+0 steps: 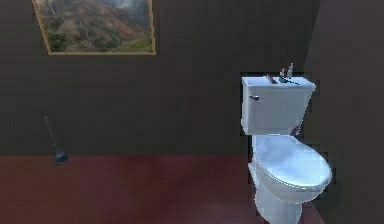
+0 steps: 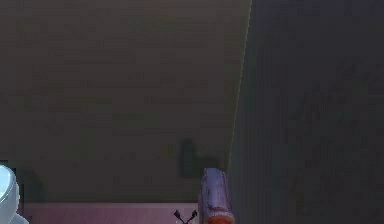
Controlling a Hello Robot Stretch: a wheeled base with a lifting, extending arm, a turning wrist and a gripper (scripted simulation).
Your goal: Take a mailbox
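No shape here reads as a mailbox. At the arm side view's bottom edge, just right of the middle, stands a small grey-mauve upright thing (image 2: 214,192) with a rounded top and an orange band low on it. I cannot tell what it is. Just left of it a small dark forked shape (image 2: 183,214) looks like my gripper's thin fingers, low over the pinkish floor. I cannot tell whether it holds anything.
A white toilet (image 1: 283,150) stands at the forward view's right against a dark wall, with small items on its tank (image 1: 282,74); its edge (image 2: 5,195) shows again at the arm side view's left. A plunger (image 1: 55,142) leans at the left. A landscape painting (image 1: 95,25) hangs above. Red floor (image 1: 150,190) lies between.
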